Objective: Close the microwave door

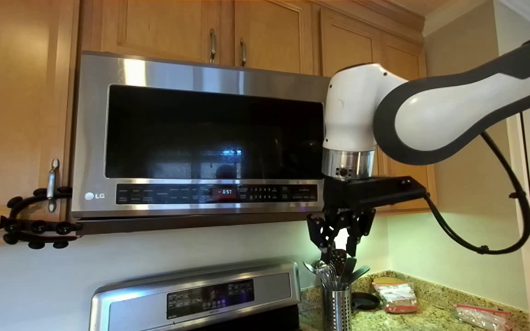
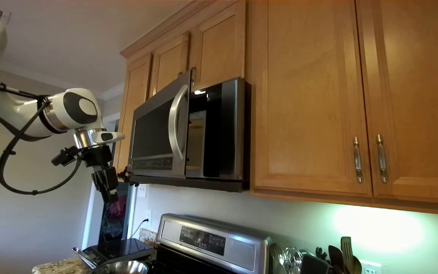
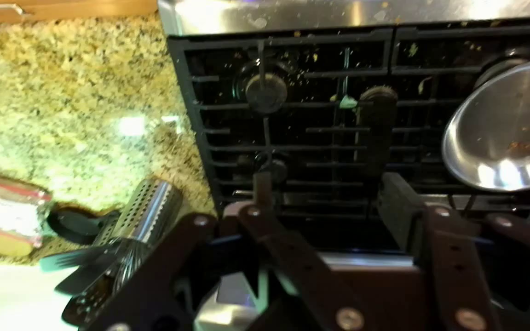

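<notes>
The microwave door (image 1: 214,133) is a steel-framed panel with a dark window. In an exterior view the door (image 2: 152,131) stands partly open, its handle (image 2: 177,123) edge swung out from the microwave body (image 2: 232,129), exposing the dark opening. My gripper (image 1: 339,255) hangs fingers down, below door level; in an exterior view the arm covers the door's right end. In an exterior view the gripper (image 2: 110,196) is in front of the door, apart from it. In the wrist view the gripper (image 3: 327,188) is open, nothing between its fingers. The door is out of view there.
The stove (image 1: 196,299) is below the microwave, with a metal pan (image 3: 509,128) on its cooktop. A utensil holder (image 1: 337,310) and plastic bags (image 1: 396,296) stand on the counter. A black flexible tripod (image 1: 39,225) clings near the microwave's lower left corner. Wooden cabinets (image 2: 310,95) flank it.
</notes>
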{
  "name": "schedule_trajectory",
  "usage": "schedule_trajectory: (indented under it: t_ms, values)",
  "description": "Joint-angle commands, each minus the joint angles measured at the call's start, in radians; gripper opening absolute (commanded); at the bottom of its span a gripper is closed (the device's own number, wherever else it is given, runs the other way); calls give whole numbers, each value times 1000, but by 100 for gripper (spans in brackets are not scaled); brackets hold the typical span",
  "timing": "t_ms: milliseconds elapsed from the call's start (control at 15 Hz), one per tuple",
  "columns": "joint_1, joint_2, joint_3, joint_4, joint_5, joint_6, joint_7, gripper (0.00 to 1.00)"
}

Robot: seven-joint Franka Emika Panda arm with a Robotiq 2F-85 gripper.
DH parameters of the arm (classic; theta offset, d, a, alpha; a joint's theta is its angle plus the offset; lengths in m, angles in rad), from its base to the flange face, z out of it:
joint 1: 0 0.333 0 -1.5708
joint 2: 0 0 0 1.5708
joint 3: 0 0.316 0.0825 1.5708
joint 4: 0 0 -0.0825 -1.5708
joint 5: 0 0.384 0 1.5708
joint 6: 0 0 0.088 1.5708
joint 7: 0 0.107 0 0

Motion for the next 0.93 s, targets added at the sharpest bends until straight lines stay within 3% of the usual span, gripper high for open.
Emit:
schedule_trajectory:
  t_ms: [0, 267, 533, 867]
  values:
    - [-49, -57, 59, 55, -143, -72, 87, 31]
    - [-78, -85, 72, 109, -299, -71, 108, 7]
    - [-116, -85, 43, 147, -424, -38, 93, 2]
    - [-129, -61, -33, 159, -511, 55, 90, 8]
